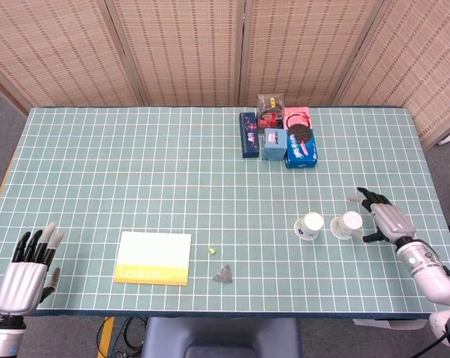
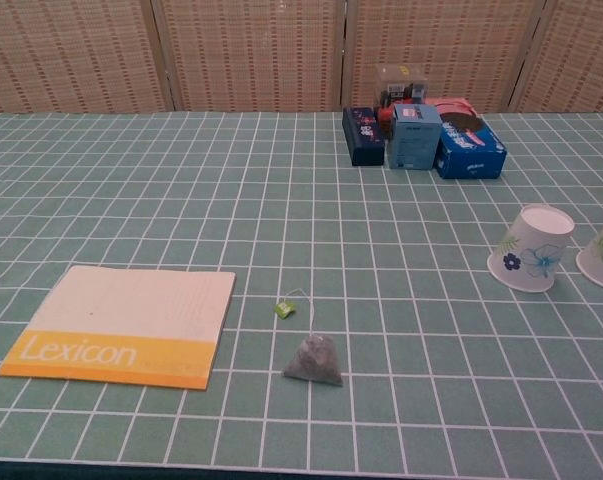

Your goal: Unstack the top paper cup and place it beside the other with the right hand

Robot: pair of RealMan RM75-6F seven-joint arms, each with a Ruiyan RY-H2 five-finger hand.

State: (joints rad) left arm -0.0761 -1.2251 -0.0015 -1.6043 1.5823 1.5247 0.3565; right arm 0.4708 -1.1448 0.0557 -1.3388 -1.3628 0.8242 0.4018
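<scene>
Two white paper cups with flower prints stand upside down, side by side, on the right of the table. The left cup has blue flowers. The right cup is cut by the chest view's right edge. My right hand lies just right of that cup with its fingers spread, and nothing is in its grip. My left hand hovers over the table's near left corner, fingers extended and empty.
A yellow-and-white Lexicon book lies near the front. A tea bag with a green tag sits beside it. Several boxes cluster at the back. A woven screen stands behind the green grid table.
</scene>
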